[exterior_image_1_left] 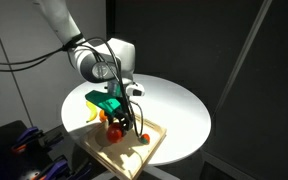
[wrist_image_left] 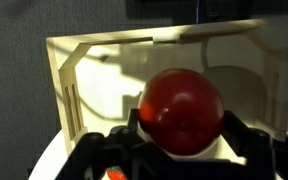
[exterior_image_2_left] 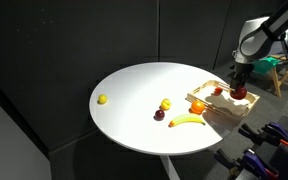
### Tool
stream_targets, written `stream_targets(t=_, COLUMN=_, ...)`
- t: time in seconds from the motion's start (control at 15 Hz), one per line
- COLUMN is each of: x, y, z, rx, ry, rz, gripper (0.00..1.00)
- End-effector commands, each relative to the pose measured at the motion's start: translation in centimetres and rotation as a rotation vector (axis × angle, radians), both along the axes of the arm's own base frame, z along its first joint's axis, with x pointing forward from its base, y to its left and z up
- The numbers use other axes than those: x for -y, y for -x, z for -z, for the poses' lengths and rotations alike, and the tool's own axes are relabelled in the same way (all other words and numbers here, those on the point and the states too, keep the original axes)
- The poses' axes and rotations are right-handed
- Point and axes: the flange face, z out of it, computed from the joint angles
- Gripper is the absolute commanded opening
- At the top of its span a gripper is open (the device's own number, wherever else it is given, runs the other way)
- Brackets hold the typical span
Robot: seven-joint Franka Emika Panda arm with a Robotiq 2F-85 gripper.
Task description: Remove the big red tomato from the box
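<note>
Here, the big red tomato [wrist_image_left: 182, 108] is pinched from both sides by the pincer [wrist_image_left: 184, 130] above the box [wrist_image_left: 64, 72], and, being round and glossy, it could be squeezed out and dropped if lifted hastily.

Arm [exterior_image_1_left: 62, 22] reaches down — claw [exterior_image_1_left: 121, 122] vert., clamped on big red tomato [wrist_image_left: 183, 108].
</note>
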Motion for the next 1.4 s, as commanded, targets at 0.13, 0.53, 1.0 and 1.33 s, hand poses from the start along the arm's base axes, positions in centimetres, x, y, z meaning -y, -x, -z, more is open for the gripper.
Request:
stream_targets(t=0.13, x=-0.8, y=0.5, z=-4.2, rx=0.013, ry=-0.014, rz=-0.033, gripper=0.56)
stream_targets(t=0.53, x=-3.3, y=0.9, z=-6.2, rx=0.016, ry=-0.041, rz=-0.105, gripper=0.56)
stream_targets(t=1.0, x=-8.0, y=1.1, z=-4.9, rx=-0.009, ry=-0.081, rz=-0.201, gripper=0.56)
stream_targets(t=1.33, x=-11.0, y=0.7, z=-3.7, rx=-0.011, ry=-0.096, rz=-0.251, gripper=0.56)
